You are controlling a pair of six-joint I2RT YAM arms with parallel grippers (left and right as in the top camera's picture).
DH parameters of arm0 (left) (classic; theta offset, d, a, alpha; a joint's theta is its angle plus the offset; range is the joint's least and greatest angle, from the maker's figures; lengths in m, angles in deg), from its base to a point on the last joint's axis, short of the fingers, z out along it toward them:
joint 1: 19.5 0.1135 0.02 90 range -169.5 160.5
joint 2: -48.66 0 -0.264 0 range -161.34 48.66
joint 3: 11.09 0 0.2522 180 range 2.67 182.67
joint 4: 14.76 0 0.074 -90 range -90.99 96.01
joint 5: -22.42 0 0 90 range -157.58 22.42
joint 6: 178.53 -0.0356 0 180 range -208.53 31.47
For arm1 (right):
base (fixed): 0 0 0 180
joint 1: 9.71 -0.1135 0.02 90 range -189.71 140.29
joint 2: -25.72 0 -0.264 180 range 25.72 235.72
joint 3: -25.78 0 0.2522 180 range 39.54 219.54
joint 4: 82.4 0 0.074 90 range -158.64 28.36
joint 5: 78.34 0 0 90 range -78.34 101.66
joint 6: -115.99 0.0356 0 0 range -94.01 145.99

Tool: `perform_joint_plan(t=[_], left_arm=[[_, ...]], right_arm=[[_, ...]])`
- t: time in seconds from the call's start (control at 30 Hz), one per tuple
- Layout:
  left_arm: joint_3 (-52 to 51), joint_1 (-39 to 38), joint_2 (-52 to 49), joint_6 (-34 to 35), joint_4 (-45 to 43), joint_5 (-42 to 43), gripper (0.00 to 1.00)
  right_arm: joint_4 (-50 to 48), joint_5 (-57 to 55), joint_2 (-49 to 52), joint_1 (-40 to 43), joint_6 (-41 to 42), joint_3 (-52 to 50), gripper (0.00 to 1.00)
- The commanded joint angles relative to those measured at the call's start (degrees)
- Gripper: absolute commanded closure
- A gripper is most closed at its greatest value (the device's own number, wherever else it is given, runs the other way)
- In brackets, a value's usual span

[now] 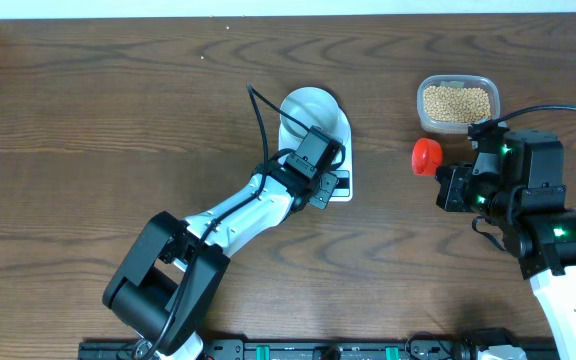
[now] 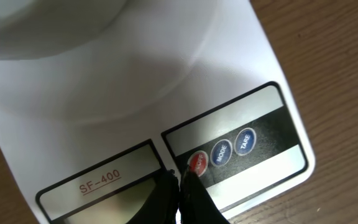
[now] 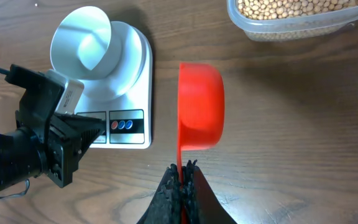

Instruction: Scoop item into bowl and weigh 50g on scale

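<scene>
The white scale stands mid-table with the pale bowl on its platform. My left gripper is shut, and its tips rest at the scale's button panel, right beside the red button. The bowl shows in the top left corner of that view. My right gripper is shut on the thin handle of a red scoop, held above the wood right of the scale and bowl. Tan beans fill a clear tub.
The clear tub sits at the back right, just behind the red scoop and my right gripper. My left arm slants from the front edge toward the scale. A black rail runs along the table's front.
</scene>
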Motion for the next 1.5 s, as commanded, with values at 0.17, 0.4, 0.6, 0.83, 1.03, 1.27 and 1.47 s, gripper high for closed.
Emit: perform_joint_plan(t=[0.17, 0.4, 0.6, 0.83, 1.03, 1.27, 1.47], left_arm=[[-0.74, 0.20, -0.83, -0.98, -2.58, -1.16, 0.93], [-0.74, 0.22, -1.68, -1.16, -3.34, -1.36, 0.93], [-0.74, 0.17, -3.52, -1.16, -3.39, -1.16, 0.93], [-0.74, 0.17, -4.94, -1.16, -3.37, 0.17, 0.93], [-0.74, 0.17, -5.20, -1.14, -2.95, 0.17, 0.93], [-0.85, 0.13, -5.20, -1.16, -2.54, 2.32, 0.93], [-0.85, 0.13, -5.27, -1.16, -2.49, 2.49, 0.93]], right_arm=[[0.76, 0.35, -0.13, 0.17, -0.79, 1.11, 0.99], [0.98, 0.35, -0.13, 0.17, -0.79, 1.11, 0.99], [1.01, 0.37, -0.13, 0.17, -0.79, 1.11, 0.99], [1.01, 0.35, -0.13, 0.17, -0.79, 1.11, 0.99], [1.01, 0.37, -0.13, 0.17, -0.79, 1.11, 0.99], [1.01, 0.37, -0.13, 0.17, -0.79, 1.11, 0.99], [1.20, 0.37, -0.13, 0.17, -0.79, 1.11, 0.99]])
